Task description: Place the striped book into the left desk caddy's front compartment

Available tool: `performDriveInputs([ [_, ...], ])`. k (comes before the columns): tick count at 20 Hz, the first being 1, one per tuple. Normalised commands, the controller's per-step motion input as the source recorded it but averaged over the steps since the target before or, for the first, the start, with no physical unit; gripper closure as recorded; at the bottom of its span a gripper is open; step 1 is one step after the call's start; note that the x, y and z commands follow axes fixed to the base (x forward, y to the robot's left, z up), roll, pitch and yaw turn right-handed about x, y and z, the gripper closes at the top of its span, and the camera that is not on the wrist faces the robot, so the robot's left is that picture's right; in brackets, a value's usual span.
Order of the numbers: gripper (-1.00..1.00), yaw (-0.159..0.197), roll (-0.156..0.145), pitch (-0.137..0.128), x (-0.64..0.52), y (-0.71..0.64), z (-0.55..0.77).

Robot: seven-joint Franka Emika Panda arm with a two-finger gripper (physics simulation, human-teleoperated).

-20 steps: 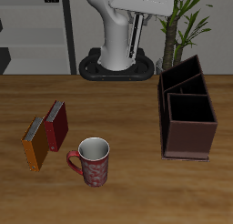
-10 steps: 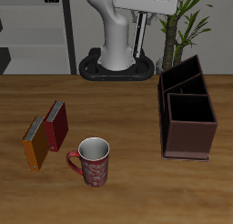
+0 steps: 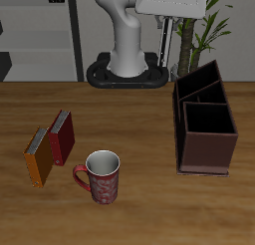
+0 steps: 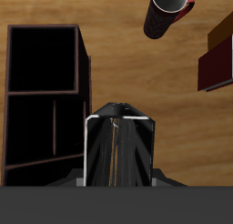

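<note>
The tool [image 3: 167, 35], near the exterior frame's top edge, is clamped on the striped book [image 4: 118, 146], whose cover hides the fingertips in the wrist view. The left desk caddy [image 3: 205, 124] stands open-topped at right, bare worktop [image 3: 139, 129] between it and the mug [image 3: 100, 176].

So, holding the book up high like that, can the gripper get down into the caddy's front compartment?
Probably yes. The gripper holds the striped book above the table, and the left desk caddy stands open-topped with its front compartment empty; nothing lies between them.
</note>
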Motion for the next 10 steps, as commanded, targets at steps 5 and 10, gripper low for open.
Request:
performDriveInputs([
  [5, 1.00, -0.001, 0.037, 0.018, 0.05, 0.26, -0.08],
  [10, 1.00, -0.002, 0.026, 0.021, 0.14, 0.30, -0.12],
])
